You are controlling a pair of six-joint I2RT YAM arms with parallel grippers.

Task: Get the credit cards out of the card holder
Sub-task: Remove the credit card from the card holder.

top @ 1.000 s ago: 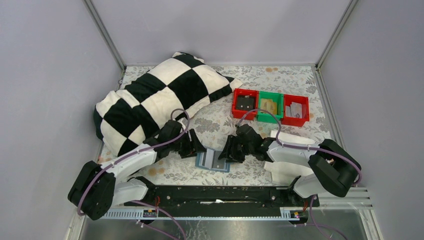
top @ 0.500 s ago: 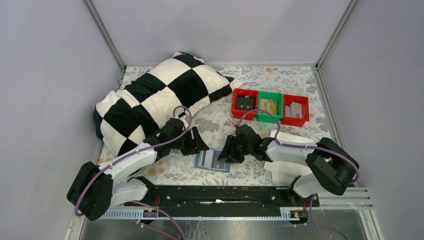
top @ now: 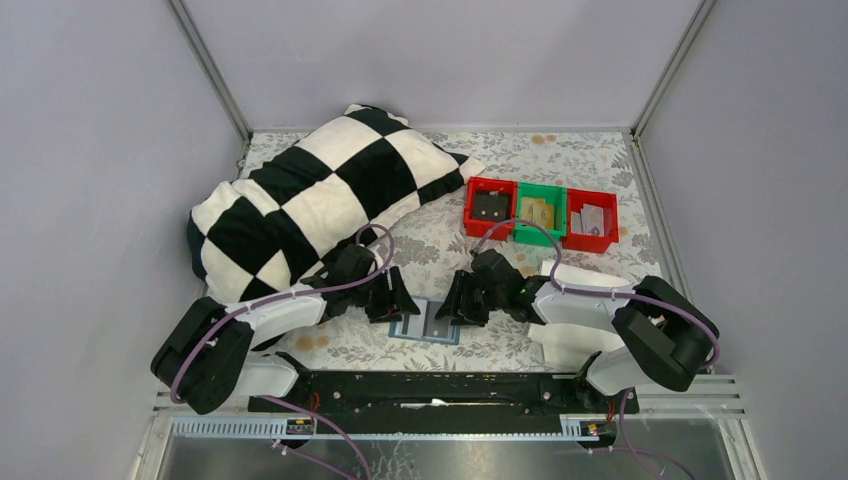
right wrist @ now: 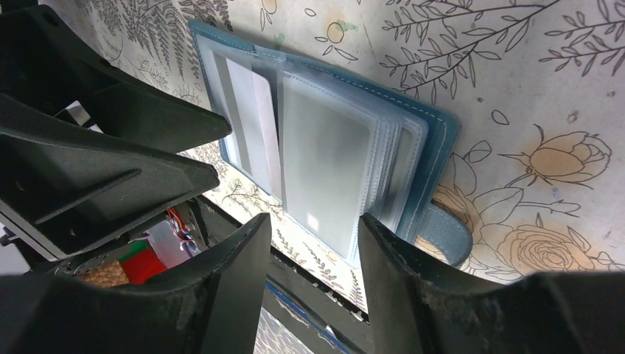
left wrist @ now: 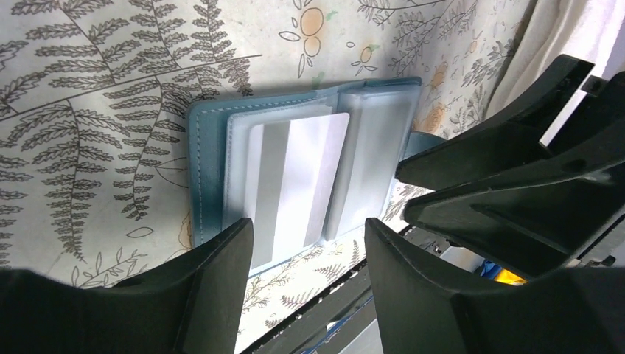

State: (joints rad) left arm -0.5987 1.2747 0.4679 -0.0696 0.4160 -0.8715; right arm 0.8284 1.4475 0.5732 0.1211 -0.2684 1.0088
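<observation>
As left tool (top: 398, 301) and right tool (top: 453, 303) gape empty flanking card holder (top: 428, 323), 3 bins (top: 541, 187) sit beyond.

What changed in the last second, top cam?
The left gripper lowered a little at the left edge of the open card holder, and its elbow swung inward. Nothing was gripped or released. The right gripper, card holder, pillow and bins stayed put; both sets of fingers are open.
</observation>
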